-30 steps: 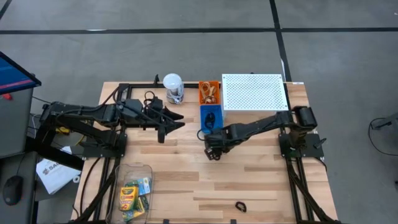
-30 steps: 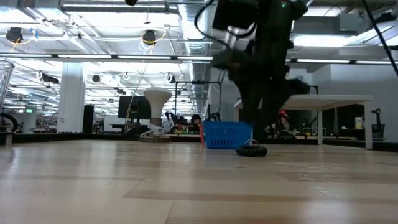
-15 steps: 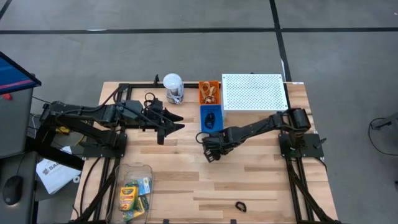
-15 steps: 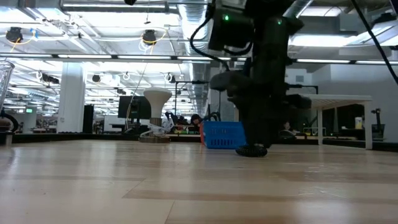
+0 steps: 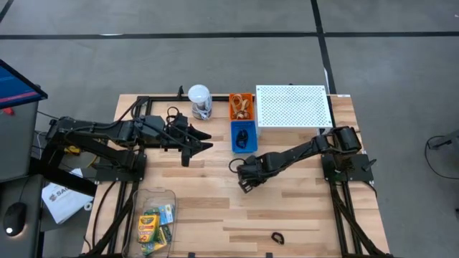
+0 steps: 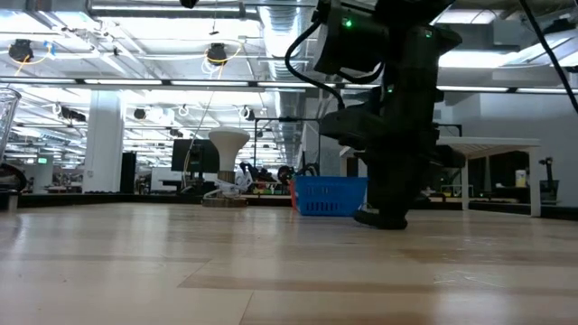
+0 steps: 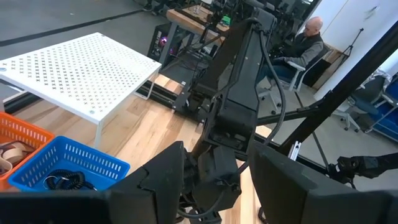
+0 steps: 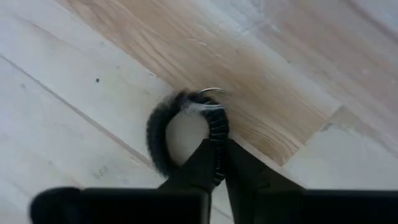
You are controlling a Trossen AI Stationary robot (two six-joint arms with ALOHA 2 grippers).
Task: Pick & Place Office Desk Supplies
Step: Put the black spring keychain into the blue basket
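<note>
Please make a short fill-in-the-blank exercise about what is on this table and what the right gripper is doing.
1. The right gripper is shut on a black ____.
2. The blue basket stands beside an ____ basket.
3. The crayon boxes lie inside a clear ____.
4. The white shelf is full of small ____.

Missing words: ring; orange; container; holes

The tabletop [image 5: 215, 208] is pale wood in light and tan planks. A white shelf [image 5: 292, 106] is dotted with small holes. Beside it sit an orange basket [image 5: 241, 106] and a blue basket [image 5: 243, 136]. The lamp [image 5: 199, 101] has a white shade. Crayon boxes [image 5: 152, 228] are yellow and green. A black ring clip [image 8: 186, 134] lies on the wood; both arms are dark.
</note>
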